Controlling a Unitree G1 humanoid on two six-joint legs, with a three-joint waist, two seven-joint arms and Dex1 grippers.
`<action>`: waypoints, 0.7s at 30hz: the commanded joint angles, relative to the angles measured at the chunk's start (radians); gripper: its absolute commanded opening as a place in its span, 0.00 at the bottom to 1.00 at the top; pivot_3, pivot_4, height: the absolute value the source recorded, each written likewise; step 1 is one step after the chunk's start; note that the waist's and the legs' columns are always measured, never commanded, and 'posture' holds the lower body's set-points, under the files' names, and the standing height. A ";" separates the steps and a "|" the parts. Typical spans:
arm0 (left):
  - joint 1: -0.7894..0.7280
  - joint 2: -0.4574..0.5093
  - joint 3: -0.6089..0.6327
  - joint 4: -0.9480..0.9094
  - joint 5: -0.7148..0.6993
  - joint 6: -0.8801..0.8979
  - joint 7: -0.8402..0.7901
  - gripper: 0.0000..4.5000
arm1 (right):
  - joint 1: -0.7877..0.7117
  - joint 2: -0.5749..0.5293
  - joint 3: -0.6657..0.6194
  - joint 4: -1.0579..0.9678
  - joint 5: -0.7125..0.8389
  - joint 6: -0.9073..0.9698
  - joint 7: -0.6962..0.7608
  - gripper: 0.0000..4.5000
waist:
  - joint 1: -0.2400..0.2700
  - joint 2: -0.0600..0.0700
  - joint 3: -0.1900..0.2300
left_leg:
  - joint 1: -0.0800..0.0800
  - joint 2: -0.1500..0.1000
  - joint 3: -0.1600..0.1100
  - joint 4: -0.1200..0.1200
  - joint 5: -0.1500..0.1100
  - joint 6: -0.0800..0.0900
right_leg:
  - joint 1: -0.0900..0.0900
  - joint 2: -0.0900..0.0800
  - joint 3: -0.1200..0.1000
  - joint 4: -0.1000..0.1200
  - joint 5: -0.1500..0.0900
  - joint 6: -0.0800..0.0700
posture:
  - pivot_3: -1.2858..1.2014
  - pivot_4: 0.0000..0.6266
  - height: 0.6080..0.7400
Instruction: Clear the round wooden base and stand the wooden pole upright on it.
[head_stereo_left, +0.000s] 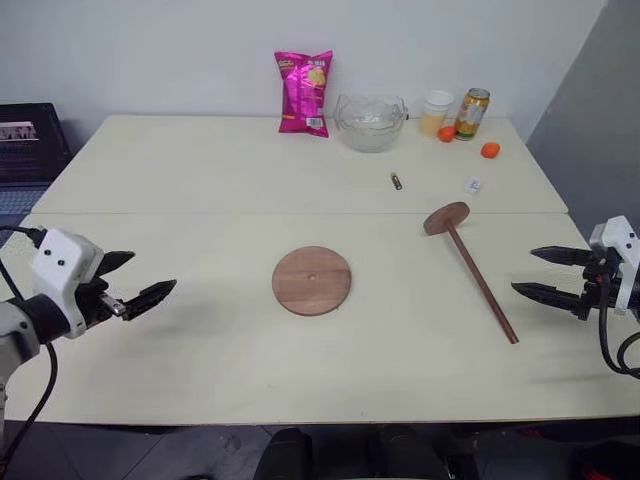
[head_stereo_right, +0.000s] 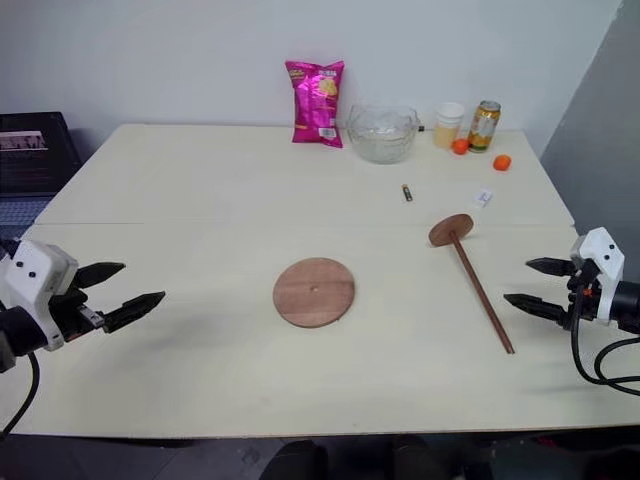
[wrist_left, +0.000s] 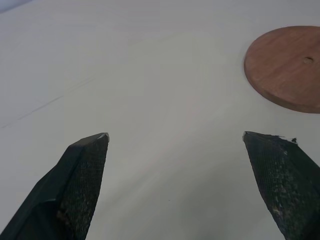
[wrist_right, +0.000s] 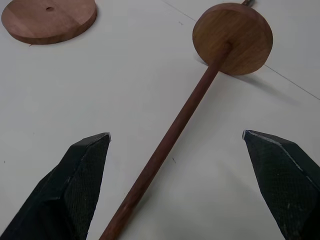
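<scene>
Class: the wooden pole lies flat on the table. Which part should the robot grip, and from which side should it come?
Probably the thin rod of the wooden pole, near its middle, from above with the open right claw straddling it. The rod is slim, bare and nearest that claw; the thick disc head looks too wide to pinch.

My right two-fingered black gripper (head_stereo_right: 532, 285) hung with its fingers spread, empty, just right of the free end of the long dark-brown wooden pole with a thick round head (head_stereo_right: 478, 284). Farther to its left lay the flat reddish-brown round wooden base (head_stereo_right: 314, 291), bare on the pale table (head_stereo_right: 220, 190).
</scene>
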 joint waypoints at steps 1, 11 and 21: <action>-0.009 0.000 0.013 -0.009 -0.008 -0.028 -0.012 1.00 | 0.008 -0.023 -0.044 -0.012 -0.008 -0.023 0.007 0.99 | 0.000 0.000 0.000 | 0.000 0.000 0.000 0.000 0.000 0.000 | 0.000 0.000 0.000 0.000 0.000 0.000 | 0.52 0.24 1.00; 0.001 0.029 -0.010 0.001 -0.001 -0.093 -0.109 1.00 | 0.005 -0.032 -0.052 -0.008 -0.027 -0.015 -0.012 0.99 | 0.000 0.000 0.000 | 0.000 0.000 0.000 0.000 0.000 0.000 | 0.000 0.000 0.000 0.000 0.000 0.000 | 0.52 0.24 1.00; -0.210 0.024 -0.199 -0.130 -0.121 -0.006 -0.181 1.00 | -0.033 -0.051 -0.029 -0.117 -0.017 0.106 -0.041 0.99 | 0.000 0.000 0.000 | -0.001 0.000 0.000 0.001 0.000 0.000 | 0.000 0.000 0.000 0.000 0.000 0.000 | 0.52 0.24 1.00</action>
